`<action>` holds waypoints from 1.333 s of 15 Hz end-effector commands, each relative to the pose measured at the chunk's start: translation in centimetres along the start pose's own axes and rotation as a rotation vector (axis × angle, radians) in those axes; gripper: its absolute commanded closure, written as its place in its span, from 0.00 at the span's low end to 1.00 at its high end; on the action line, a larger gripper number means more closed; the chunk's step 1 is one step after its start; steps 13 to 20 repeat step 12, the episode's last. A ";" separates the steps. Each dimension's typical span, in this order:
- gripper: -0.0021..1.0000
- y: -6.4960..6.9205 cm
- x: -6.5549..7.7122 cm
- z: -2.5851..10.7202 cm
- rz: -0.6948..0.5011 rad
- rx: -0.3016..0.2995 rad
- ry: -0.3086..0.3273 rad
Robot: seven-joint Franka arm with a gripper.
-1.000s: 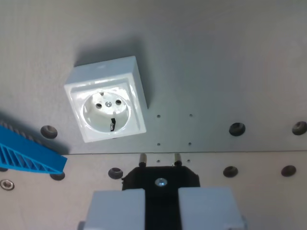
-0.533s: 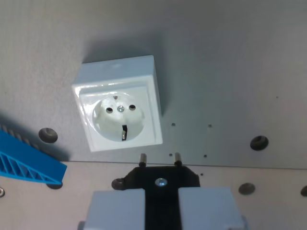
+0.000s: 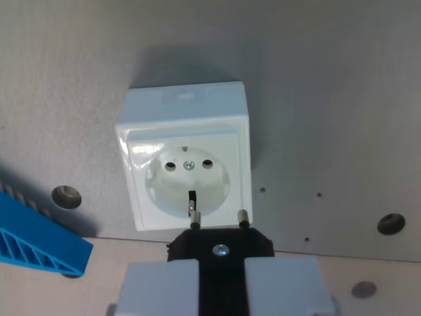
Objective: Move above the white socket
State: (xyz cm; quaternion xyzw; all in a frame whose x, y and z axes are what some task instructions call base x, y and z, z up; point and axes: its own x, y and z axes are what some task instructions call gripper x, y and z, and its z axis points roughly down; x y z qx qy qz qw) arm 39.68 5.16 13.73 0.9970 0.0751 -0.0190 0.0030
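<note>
The white socket (image 3: pixel 187 156) is a square box lying on the grey board, with a round recess, two pin holes and a centre screw facing the camera. It fills the middle of the wrist view. My gripper (image 3: pixel 222 280) sits at the bottom edge, its two pale fingers (image 3: pixel 161 286) shut on a black plug (image 3: pixel 221 245). The plug's two metal pins (image 3: pixel 195 220) point toward the socket, and their tips overlap the socket's lower rim in this view.
A blue ribbed plastic part (image 3: pixel 36 237) lies at the wrist view's lower left. Dark round holes (image 3: pixel 391 223) dot the grey board (image 3: pixel 342 99), and a seam runs across it just below the socket.
The camera has moved toward the socket: it now appears larger, further right and lower in the view, with the plug pins reaching its lower rim. The plug stays in the fingers.
</note>
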 end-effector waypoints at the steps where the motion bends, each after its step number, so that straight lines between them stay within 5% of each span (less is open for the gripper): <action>1: 1.00 -0.4 -0.6 1.1 -0.080 -0.015 0.107; 10: 1.00 -1.3 -1.0 2.9 -0.081 -0.018 0.105; 20: 1.00 -1.4 -1.1 3.1 -0.079 -0.019 0.105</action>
